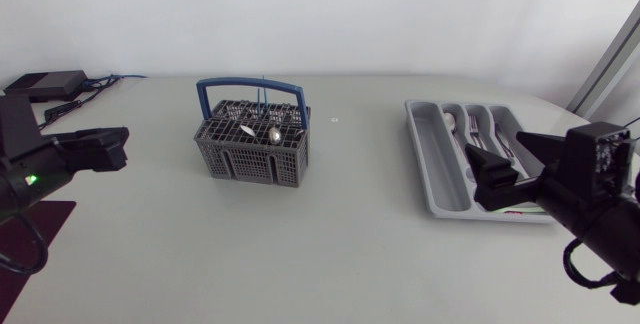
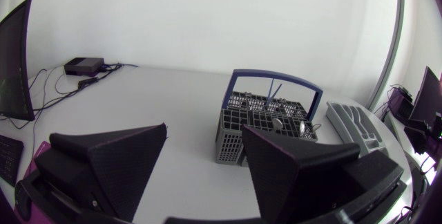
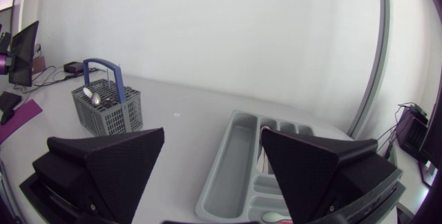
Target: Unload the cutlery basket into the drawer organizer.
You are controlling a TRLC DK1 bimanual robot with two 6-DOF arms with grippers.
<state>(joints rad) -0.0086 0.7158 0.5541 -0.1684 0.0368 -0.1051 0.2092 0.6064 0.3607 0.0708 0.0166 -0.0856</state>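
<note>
Left claw: nearest to you in the left wrist view; fingers spread wide with nothing between them, above the left side of the surface.
Right claw: likewise spread and empty, above the near end of the drawer organizer.
Cutlery basket: grey mesh, upright, left of the surface's middle, with a blue handle arched over it.
Cutlery: a spoon bowl and a few thin stems stick up from the basket; how many pieces it holds is hard to tell through the mesh.
Handling: expect stiff, light, slick metal. Pinch each stem across its flat sides near the top and lift straight up, or it may swivel between the fingers.
Organizer contents: the long compartments at the right hold what looks like forks and spoons; the leftmost one is bare.
Far corner: a black box with cables sits at the surface's far left.
</note>
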